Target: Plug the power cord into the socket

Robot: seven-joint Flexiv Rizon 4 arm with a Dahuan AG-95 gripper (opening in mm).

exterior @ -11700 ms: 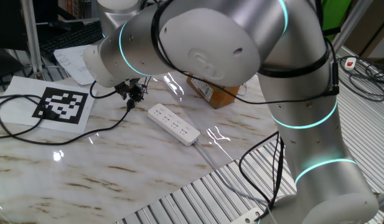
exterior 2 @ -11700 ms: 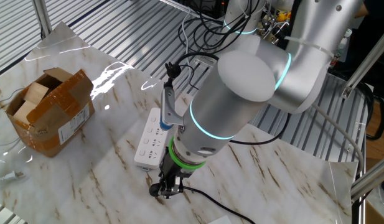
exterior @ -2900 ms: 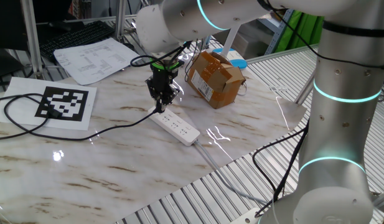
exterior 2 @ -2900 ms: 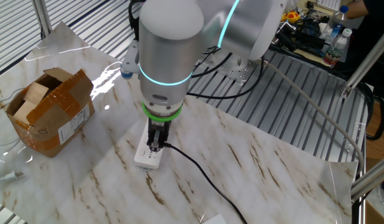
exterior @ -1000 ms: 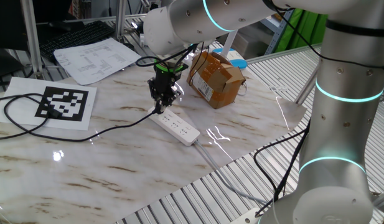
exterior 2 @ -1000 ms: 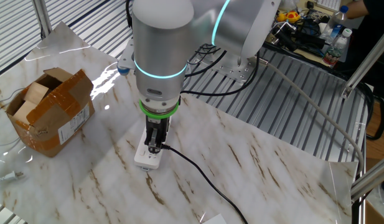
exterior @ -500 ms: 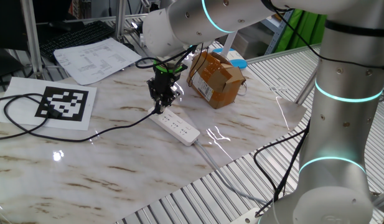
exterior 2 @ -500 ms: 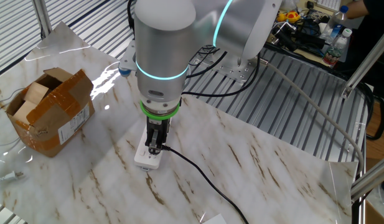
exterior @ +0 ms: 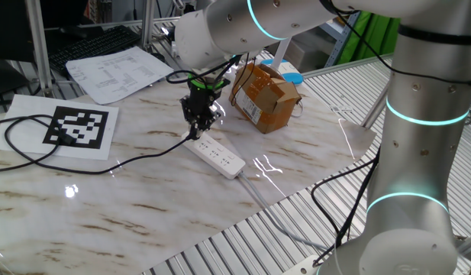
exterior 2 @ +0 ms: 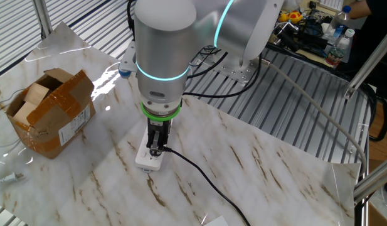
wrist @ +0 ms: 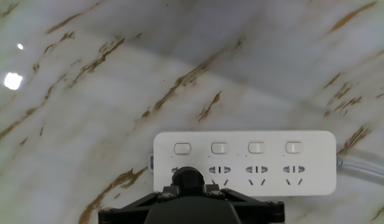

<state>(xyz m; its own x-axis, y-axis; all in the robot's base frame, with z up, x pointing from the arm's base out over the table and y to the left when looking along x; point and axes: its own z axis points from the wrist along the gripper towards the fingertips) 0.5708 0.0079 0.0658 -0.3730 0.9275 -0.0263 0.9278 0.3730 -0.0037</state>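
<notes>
- Across the marble table (exterior: 143,206), the socket (exterior 2: 145,155) lies flat, outlets up, ready for a straight-down push.
- Power cord (exterior: 136,159) trails toward nine o'clock, slack.
- Gripper (exterior 2: 157,147) pinches the plug (wrist: 188,181) upright over the end outlet.

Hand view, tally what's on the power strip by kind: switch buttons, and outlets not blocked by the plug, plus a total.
On the power strip, beside the plug:
Switch buttons: 4
Unblocked outlets: 3
Total: 7
</notes>
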